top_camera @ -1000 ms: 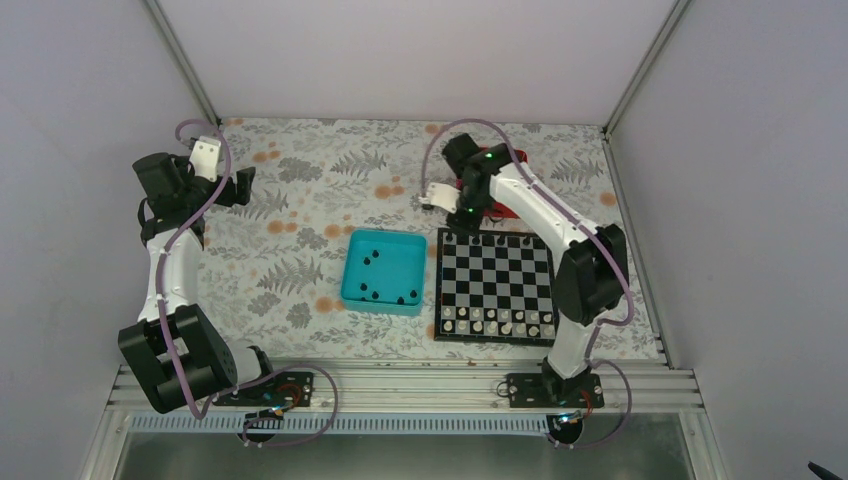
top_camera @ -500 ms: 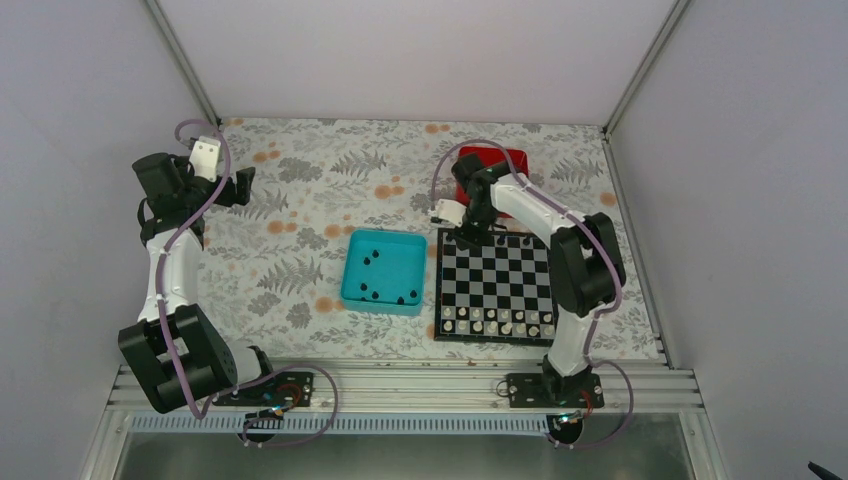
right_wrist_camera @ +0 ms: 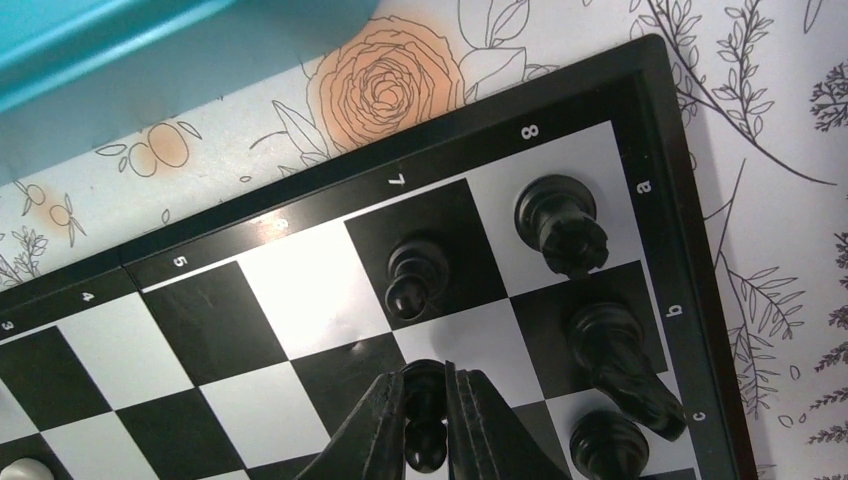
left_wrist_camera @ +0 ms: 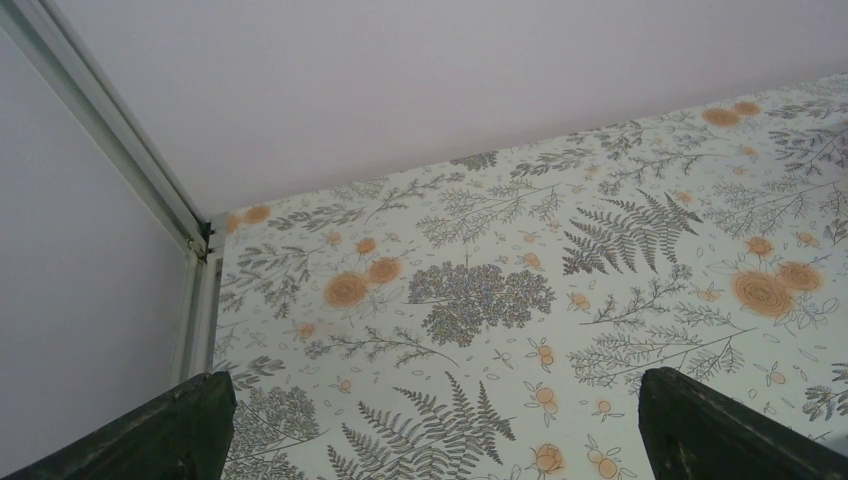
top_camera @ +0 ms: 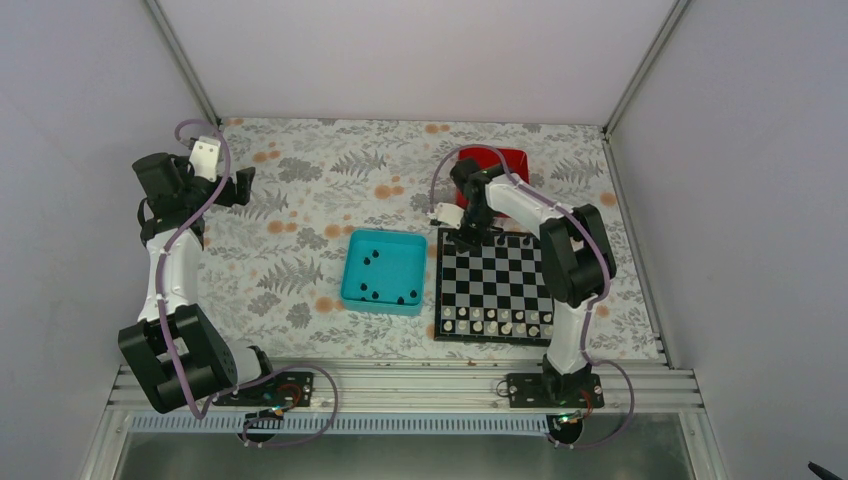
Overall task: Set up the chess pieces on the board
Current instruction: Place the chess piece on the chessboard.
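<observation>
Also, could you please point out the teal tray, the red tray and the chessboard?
teal tray (top_camera: 395, 270): top view, bare part of the floor.
red tray (top_camera: 509, 160): top view, bare floor.
chessboard (top_camera: 497, 280): top view, bare middle squares.

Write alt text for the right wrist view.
The right gripper, shut on a black pawn, is down at the chessboard near its corner. A rook, another pawn, a knight and one more black piece stand there; the edge of a teal tray shows at top left.
</observation>
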Robot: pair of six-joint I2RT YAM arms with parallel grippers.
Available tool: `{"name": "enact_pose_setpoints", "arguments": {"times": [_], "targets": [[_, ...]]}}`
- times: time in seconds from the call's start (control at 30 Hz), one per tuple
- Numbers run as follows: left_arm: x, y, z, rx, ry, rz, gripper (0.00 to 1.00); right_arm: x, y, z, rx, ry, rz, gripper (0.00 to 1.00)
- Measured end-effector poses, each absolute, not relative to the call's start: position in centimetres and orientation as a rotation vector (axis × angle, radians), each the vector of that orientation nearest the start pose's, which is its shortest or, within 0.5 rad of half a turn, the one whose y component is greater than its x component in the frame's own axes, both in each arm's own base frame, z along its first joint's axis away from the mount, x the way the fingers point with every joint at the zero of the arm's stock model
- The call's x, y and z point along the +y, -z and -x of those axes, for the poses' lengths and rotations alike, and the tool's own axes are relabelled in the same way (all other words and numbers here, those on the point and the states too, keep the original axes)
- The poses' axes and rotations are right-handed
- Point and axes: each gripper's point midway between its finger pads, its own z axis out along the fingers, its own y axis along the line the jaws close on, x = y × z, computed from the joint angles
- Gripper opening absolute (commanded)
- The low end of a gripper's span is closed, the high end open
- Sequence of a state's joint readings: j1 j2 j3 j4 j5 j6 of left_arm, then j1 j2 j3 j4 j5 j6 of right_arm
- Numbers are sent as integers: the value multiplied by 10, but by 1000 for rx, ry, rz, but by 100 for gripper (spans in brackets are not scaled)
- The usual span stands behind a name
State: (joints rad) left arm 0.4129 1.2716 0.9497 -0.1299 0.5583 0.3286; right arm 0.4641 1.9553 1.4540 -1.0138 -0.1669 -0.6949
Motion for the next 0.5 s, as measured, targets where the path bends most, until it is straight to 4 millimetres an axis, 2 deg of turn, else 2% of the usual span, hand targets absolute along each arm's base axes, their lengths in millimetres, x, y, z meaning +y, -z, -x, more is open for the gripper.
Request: {"name": "enact_pose_setpoints", "arguments": {"times": [0.5], "targets": [[73,-249,-395,1933,78,-263,100,188,-44,-332,2574,-236,1660,14]]}}
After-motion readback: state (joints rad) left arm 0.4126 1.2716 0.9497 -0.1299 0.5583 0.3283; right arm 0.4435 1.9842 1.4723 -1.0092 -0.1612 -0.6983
